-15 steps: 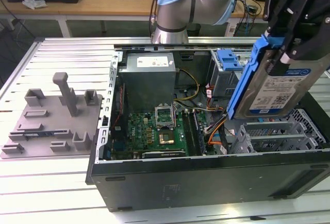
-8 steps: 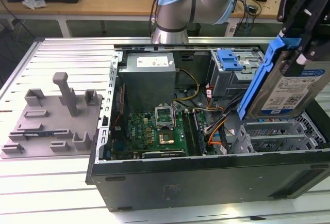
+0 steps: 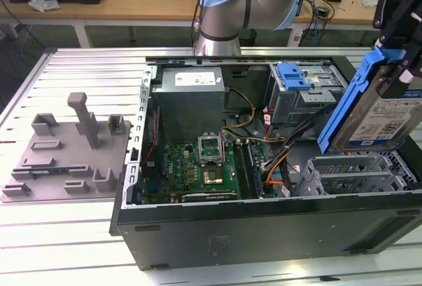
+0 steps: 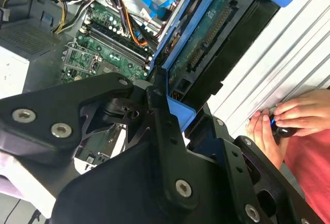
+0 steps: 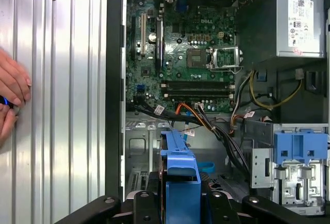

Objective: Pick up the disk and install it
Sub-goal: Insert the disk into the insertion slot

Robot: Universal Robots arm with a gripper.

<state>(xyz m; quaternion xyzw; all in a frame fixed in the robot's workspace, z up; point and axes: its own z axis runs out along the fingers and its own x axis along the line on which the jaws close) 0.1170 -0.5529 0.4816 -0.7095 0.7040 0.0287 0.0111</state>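
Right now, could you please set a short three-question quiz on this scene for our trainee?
1. Choose one: the claw is shut on A) the disk, B) a screwdriver, C) nothing.
2. Fill in: in both wrist views, a person's ___ are over the table, beside the case.
3. True or false: the disk lies flat on the table.

Key: 1 A. 2 hands. 3 False: the disk is held tilted above the open case.
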